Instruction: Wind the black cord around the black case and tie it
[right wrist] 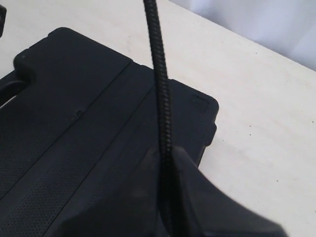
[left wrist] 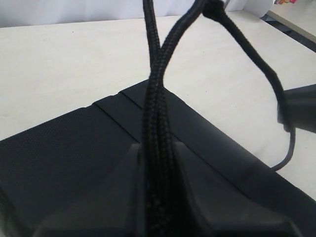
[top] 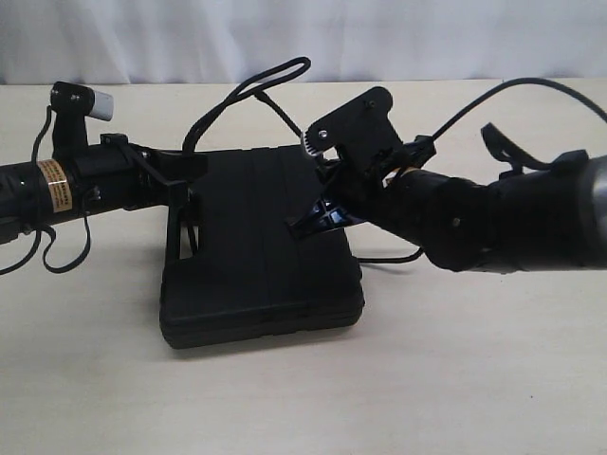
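Note:
The black case (top: 256, 261) lies flat mid-table, ribbed lid up. My left gripper (top: 186, 201) hangs over its left edge, shut on two strands of the black cord (left wrist: 157, 98), which run out together to a knot (left wrist: 215, 9). At the case's right side my right gripper (top: 309, 220) hovers above the lid, shut on a single strand of the black cord (right wrist: 160, 84). Between the grippers the cord (top: 248, 90) arcs up above the case. In the wrist views, both the left gripper (left wrist: 157, 150) and the right gripper (right wrist: 167, 154) have jaws tight against the braid, over the case (right wrist: 74, 113).
The pale wooden table (top: 455, 379) extends in front of the case and to both sides. A white curtain (top: 190, 38) closes off the back. Smooth arm cables (top: 493, 95) arc above the right arm, and another cable (top: 57, 256) hangs below the left arm.

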You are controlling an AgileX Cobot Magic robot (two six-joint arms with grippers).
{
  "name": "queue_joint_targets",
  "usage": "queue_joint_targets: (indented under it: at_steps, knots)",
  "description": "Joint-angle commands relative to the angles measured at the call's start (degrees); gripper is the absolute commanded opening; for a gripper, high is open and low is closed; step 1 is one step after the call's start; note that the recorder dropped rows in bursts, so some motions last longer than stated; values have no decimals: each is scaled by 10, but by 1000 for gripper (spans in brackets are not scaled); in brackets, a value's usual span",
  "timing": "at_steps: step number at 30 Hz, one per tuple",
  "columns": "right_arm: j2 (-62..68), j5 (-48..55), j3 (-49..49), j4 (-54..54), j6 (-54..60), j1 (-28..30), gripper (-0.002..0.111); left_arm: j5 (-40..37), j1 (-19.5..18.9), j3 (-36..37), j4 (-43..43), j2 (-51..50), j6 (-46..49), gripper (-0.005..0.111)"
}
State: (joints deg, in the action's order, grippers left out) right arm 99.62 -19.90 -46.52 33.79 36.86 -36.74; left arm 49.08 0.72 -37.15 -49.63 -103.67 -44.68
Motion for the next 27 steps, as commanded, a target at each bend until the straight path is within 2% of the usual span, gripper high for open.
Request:
queue_joint_targets:
  at_steps: [1,9,18,27]
  knots:
    - [14,-25,0,-2,-21,0,4,27,-4,-2,7,2,-6,0]
    - [15,-58,0,-7,-54,0,4,27,-4,-2,8,2,-6,0]
    - [15,-92,0,-155,-229,0,4,27,-4,-2,7,2,-6,0]
    - [24,-110,0,-157,-232,0,4,56,-4,-2,-18,2,-7,0]
